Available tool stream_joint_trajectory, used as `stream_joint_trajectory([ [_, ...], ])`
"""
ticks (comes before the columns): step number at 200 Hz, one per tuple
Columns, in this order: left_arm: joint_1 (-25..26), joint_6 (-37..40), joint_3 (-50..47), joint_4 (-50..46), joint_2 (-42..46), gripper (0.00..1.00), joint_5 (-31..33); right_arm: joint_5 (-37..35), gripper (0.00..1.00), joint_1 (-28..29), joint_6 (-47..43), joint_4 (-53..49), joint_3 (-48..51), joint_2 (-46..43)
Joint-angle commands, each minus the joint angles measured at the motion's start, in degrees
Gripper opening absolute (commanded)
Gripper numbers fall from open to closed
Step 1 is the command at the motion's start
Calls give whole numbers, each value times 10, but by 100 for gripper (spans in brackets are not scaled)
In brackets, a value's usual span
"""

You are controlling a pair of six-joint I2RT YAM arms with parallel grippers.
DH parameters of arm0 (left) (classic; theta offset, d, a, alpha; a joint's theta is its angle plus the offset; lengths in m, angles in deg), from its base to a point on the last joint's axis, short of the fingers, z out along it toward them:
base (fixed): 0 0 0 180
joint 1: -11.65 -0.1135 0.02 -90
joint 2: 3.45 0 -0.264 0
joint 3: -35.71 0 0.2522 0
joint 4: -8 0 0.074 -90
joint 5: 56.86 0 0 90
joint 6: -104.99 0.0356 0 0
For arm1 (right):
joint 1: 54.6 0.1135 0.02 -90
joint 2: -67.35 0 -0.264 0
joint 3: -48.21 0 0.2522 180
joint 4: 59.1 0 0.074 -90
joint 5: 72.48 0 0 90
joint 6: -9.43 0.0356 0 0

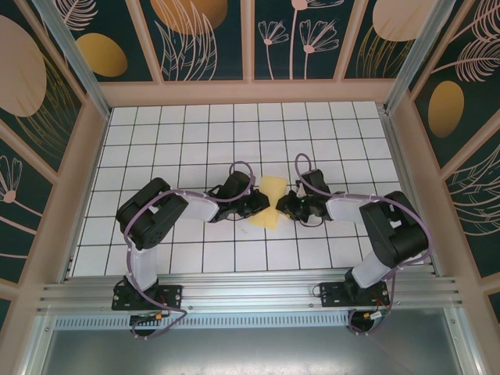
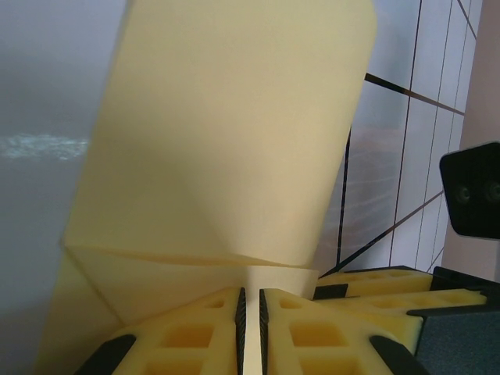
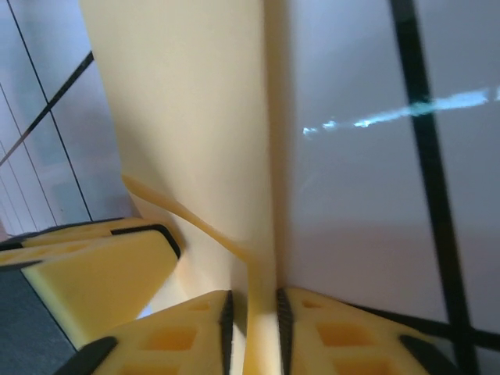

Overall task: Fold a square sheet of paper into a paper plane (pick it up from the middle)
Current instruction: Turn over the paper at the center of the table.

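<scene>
Pinching paper: left gripper, seemingly right.

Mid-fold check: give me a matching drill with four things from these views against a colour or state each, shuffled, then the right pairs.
Things:
1. paper
2. left fingers
3. right fingers
4. table

Colour or state:
A. white with dark grid lines
B. shut on the paper, reaching in from the top view's right
C. pale yellow, pinched on two sides
D. shut on the paper, reaching in from the top view's left

Pairs: 1-C, 2-D, 3-B, 4-A
</scene>
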Motion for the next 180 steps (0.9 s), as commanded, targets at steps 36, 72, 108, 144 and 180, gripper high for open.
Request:
stream_joint_trajectory([
  [36,-1,2,11,-2,1,16,10,-4,28,5,8,21,-20,14],
  [72,-1,2,10,-6,3,16,16,11,30,5,8,41,-14,13],
  [108,-1,-1,10,-5,5,16,22,21,25,5,-1,62,2,10],
  [144,-1,-7,10,-2,10,16,25,36,23,3,0,91,14,18],
  [180,-1,-10,8,-1,15,16,29,40,19,3,-5,95,10,27],
])
